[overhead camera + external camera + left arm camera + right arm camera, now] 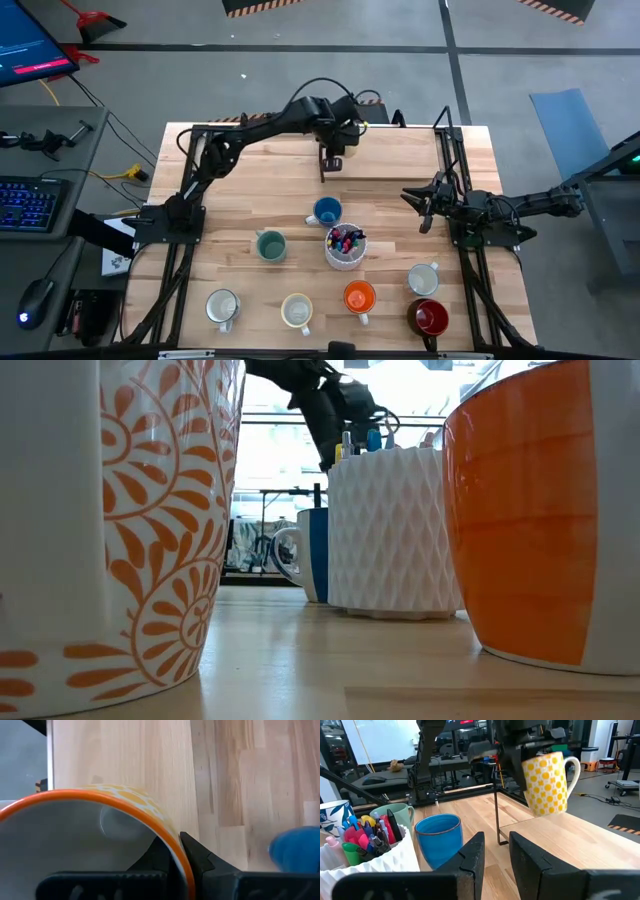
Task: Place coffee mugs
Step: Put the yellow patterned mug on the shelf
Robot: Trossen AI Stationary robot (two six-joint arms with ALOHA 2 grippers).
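My left gripper (181, 845) hangs over the far middle of the table (400, 170), shut on a yellow-dotted mug (549, 782) with an orange rim and a white inside. In the high view the arm hides this mug. Other mugs stand on their bases: blue (327, 211), teal (270, 245), orange (358, 297), grey-white (423, 279), dark red (428, 317), a patterned white one (222, 307) and a cream one (297, 311). My right gripper (425, 205) waits at the right side, open, with nothing between its fingers. My left gripper pinches the yellow-dotted mug's wall at the orange rim (176, 839), one finger inside the mug and one outside. The fingers come from above, slanting down. The mug hangs below them, slightly tilted and clear of the table, its handle (575, 767) turned away from the fingers.
A white ribbed cup of coloured pens (345, 245) stands mid-table beside the blue mug. Bare wood lies under the held mug and along the table's far strip (400, 150). Dark frame rails (455, 170) run along both sides.
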